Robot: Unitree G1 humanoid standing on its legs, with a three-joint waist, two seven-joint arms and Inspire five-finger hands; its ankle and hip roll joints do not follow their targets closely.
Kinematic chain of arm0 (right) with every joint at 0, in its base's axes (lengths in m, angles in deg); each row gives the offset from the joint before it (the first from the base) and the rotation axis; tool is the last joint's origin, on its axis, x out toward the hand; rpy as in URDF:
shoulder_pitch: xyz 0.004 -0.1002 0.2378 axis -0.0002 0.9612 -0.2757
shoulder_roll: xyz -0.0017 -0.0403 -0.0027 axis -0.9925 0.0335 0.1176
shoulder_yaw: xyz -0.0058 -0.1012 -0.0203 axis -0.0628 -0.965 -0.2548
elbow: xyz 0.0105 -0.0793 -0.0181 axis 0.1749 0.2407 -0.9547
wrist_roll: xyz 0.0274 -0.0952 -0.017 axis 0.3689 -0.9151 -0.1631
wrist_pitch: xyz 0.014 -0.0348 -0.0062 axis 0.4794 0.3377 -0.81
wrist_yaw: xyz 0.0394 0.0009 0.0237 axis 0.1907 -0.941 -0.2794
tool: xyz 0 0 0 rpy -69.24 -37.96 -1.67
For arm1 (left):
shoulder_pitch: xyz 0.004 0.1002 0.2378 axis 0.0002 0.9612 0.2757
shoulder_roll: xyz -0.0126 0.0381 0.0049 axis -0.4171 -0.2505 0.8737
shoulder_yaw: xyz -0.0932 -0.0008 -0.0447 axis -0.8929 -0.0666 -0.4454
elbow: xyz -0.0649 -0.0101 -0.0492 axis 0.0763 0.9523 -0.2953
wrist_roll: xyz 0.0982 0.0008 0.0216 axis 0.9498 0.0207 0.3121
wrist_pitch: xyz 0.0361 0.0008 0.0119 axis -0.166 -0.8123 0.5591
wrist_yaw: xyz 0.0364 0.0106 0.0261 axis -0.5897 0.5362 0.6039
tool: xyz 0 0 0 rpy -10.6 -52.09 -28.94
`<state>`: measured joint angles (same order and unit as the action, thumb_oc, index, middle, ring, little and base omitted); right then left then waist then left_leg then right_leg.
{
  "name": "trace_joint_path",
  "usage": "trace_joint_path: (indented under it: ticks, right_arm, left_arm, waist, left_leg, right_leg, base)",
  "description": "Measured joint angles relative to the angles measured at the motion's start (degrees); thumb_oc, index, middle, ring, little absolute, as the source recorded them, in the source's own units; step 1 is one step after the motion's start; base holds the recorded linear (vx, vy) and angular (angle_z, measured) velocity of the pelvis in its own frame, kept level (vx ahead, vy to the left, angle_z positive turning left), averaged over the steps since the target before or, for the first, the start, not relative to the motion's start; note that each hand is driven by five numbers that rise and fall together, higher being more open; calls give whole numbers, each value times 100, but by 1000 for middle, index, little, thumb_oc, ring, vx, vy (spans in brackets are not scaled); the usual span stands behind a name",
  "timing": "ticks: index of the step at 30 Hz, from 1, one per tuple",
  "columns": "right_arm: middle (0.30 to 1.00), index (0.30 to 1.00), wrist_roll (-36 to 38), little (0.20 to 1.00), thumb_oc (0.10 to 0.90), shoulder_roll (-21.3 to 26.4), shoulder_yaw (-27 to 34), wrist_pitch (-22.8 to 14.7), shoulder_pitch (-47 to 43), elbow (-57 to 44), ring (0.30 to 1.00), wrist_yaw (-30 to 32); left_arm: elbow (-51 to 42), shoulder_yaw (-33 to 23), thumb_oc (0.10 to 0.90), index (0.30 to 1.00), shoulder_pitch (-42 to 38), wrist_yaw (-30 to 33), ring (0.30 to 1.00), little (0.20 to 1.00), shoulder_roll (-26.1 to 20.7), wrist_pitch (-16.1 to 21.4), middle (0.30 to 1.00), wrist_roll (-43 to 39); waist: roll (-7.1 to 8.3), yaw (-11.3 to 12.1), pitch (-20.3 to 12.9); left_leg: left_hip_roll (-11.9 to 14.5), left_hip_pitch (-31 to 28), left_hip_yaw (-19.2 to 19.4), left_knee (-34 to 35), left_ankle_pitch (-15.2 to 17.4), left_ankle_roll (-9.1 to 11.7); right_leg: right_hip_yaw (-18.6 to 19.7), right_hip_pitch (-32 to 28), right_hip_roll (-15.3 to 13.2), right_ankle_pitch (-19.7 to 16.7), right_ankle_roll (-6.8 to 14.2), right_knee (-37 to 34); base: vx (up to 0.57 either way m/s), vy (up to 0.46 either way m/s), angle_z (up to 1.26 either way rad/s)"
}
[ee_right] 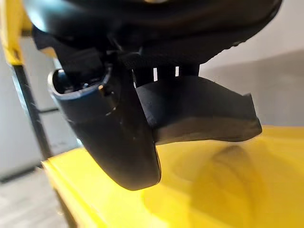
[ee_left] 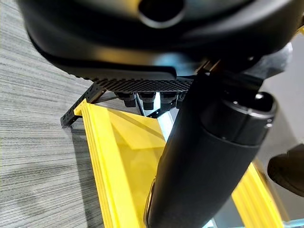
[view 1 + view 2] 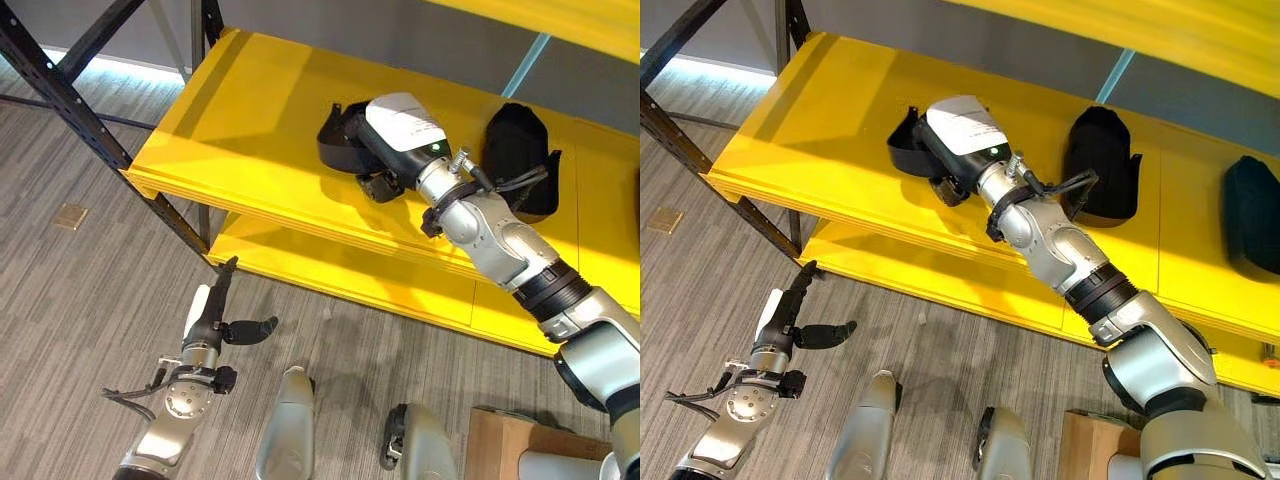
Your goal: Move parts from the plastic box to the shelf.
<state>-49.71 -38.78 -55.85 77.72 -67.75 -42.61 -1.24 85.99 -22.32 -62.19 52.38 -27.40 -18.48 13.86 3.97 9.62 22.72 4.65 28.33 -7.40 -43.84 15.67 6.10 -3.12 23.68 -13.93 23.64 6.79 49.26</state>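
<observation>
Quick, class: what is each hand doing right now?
Left hand: open, holding nothing.
Right hand: shut on a black part over the shelf.

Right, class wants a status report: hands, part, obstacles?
Right hand shut on black part over yellow shelf. Left hand open, low. Another black part alongside.

Grey striped carpet floor (image 3: 90, 320) runs to a grey wall (image 3: 1060, 45), with light along its base.
</observation>
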Motion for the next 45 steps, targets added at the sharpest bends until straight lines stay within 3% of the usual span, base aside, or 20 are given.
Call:
trace_joint_path:
  ticks: [4,22,45]
  right_arm:
    - [300,300,-83,300,400,9,-7,168,-1,241,300,8]
    - [300,300,-205,300,400,52,-6,174,-128,355,300,226]
    - [300,300,-238,300,400,153,-13,143,-277,307,300,247]
  left_arm:
    - [-19,29,900,1000,-15,1,1000,1000,1,4,1000,-1]
    - [-26,43,900,1000,-51,137,1000,1000,1,37,1000,-2]
    - [-30,42,900,1000,-118,216,1000,1000,11,149,1000,-12]
  waist:
    - [-3,-17,1]
    - [-219,-7,128]
    - [-227,28,133]
  left_leg:
    - [8,9,-2,6,-5,10]
    - [-20,149,-17,9,-32,51]
    - [-87,300,-118,28,-57,88]
  right_leg:
    - [19,36,7,25,-35,52]
    - [27,198,-18,40,-48,123]
    - [-71,318,-72,98,-35,184]
  base:
    - [0,0,0]
    - [1,-2,0]
    - [0,-1,2]
